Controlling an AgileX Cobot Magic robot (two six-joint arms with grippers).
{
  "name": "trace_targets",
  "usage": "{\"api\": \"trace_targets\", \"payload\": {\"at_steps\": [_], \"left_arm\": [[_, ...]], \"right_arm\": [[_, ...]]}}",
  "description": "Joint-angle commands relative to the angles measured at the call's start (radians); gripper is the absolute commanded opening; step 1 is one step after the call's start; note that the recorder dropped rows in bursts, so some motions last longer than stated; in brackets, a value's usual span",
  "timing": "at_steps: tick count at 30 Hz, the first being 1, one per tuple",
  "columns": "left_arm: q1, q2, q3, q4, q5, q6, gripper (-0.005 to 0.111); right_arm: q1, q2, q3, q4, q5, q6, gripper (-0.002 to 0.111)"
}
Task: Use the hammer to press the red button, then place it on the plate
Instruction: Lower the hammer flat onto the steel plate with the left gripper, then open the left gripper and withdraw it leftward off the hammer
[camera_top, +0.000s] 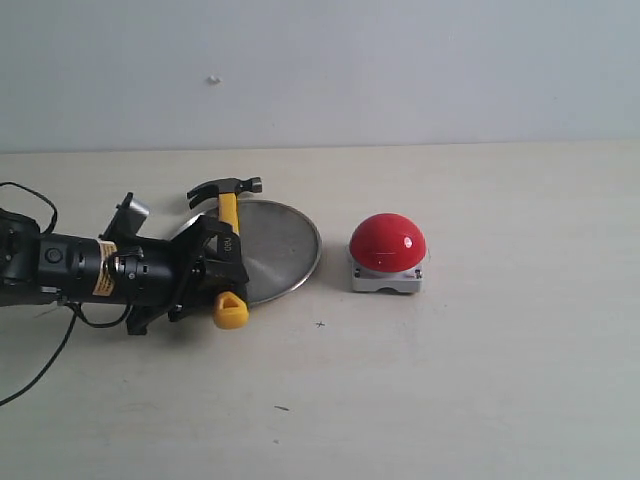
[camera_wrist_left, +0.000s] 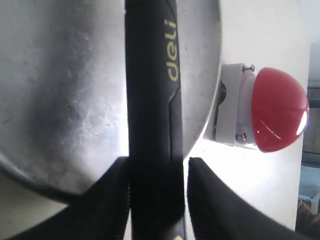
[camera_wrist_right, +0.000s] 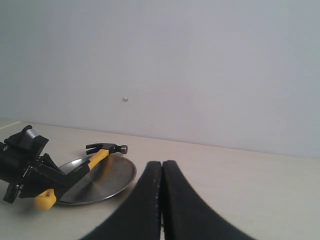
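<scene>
Left gripper (camera_top: 225, 258) is part open around the hammer (camera_top: 229, 215) handle over the plate (camera_top: 285, 250) rim, right gripper (camera_wrist_right: 161, 170) pinched together, and I worry the head-heavy hammer pivots in the jaws and misses the red button (camera_top: 388, 243) beside the plate.

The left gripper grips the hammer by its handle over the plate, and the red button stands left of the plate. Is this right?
The side and the grip are both wrong: the exterior view shows the red button right of the plate. The left gripper is part open around the hammer handle over the plate.
</scene>
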Motion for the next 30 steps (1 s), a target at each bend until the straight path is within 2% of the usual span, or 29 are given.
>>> {"api": "trace_targets", "payload": {"at_steps": [1, 17, 22, 24, 27, 28, 30], "left_arm": [[0.004, -0.009, -0.002, 0.032, -0.07, -0.012, 0.038], [0.008, -0.009, -0.002, 0.036, -0.072, -0.015, 0.038], [0.037, -0.029, -0.002, 0.106, -0.083, -0.049, 0.039], [0.046, -0.046, -0.002, 0.148, -0.083, -0.074, 0.046], [0.06, -0.067, -0.002, 0.183, -0.09, -0.099, 0.064], [0.064, -0.073, -0.002, 0.186, -0.097, -0.103, 0.067], [0.065, -0.086, -0.002, 0.174, -0.101, -0.109, 0.067]], "right_arm": [[0.001, 0.005, 0.005, 0.0, -0.006, -0.006, 0.0], [0.001, 0.005, 0.005, 0.0, -0.006, -0.006, 0.0], [0.001, 0.005, 0.005, 0.0, -0.006, -0.006, 0.0], [0.001, 0.005, 0.005, 0.0, -0.006, -0.006, 0.0], [0.001, 0.005, 0.005, 0.0, -0.006, -0.006, 0.0], [0.001, 0.005, 0.005, 0.0, -0.006, -0.006, 0.0], [0.001, 0.005, 0.005, 0.0, -0.006, -0.006, 0.0]]}}
